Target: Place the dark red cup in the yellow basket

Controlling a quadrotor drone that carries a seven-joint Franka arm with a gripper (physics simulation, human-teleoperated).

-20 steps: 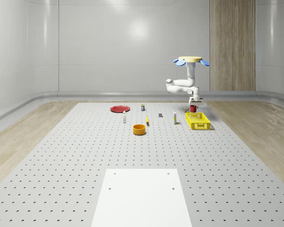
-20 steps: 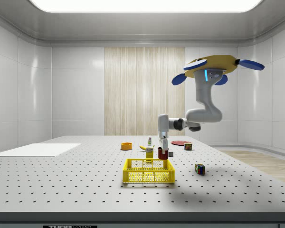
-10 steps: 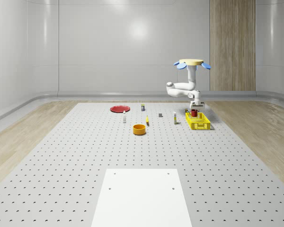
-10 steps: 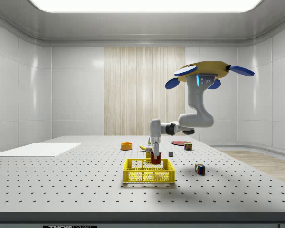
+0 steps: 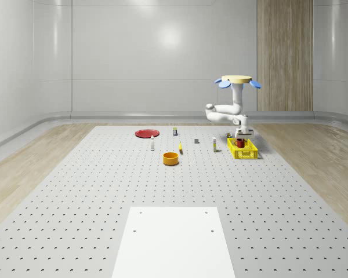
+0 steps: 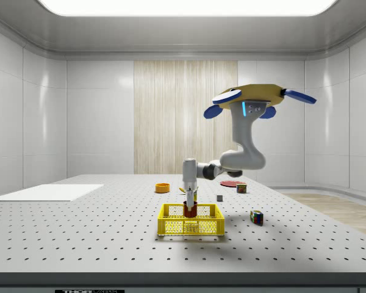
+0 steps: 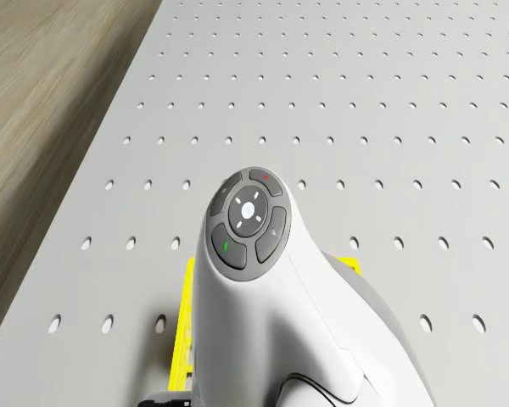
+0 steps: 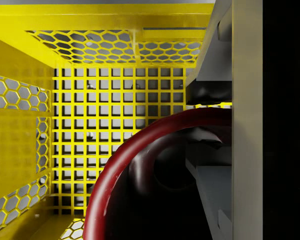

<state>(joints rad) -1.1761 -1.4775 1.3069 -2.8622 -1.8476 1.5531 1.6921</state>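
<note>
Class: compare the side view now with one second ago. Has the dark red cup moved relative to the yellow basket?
Yes. The dark red cup, held in the gripper, has moved toward the side view's left and down, from beyond the yellow basket to inside its walls.

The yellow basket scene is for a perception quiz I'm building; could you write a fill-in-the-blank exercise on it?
1. The jaws hold the dark red cup inside the yellow ____.
2. The drone hovers above the perforated ____.
3. In the whole-scene view, the orange bowl sits to the ____ of the yellow basket.
4. The flat disc lying on the table is coloured ____.

Missing words: basket; table; left; red
</note>
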